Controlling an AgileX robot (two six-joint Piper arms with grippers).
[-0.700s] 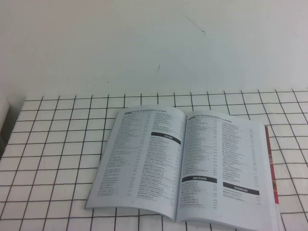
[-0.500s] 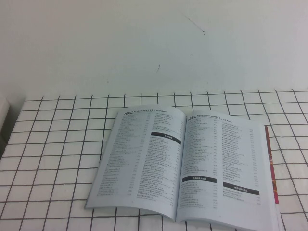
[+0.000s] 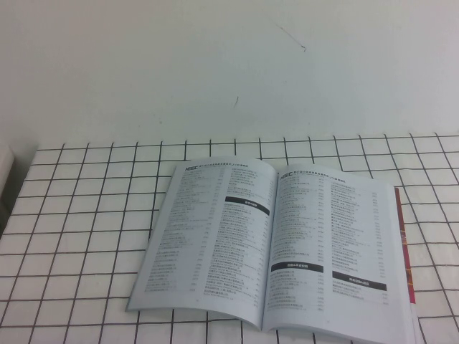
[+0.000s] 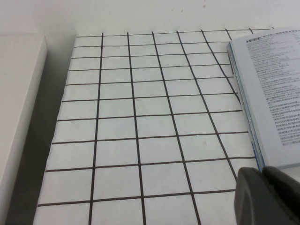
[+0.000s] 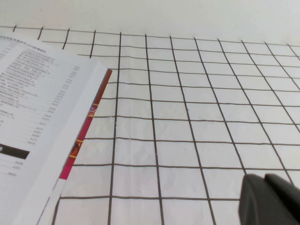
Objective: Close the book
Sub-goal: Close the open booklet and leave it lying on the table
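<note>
On the checked tablecloth (image 3: 79, 215) the book (image 3: 276, 247) lies open at lower centre-right, left gripper (image 4: 267, 197) by its left edge, right gripper (image 5: 269, 199) off its right edge, whether either is open or closed can't be told.

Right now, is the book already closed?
No, the book lies open on the grid cloth, both printed pages up; the left gripper is off its left edge, the right gripper off its right.
</note>
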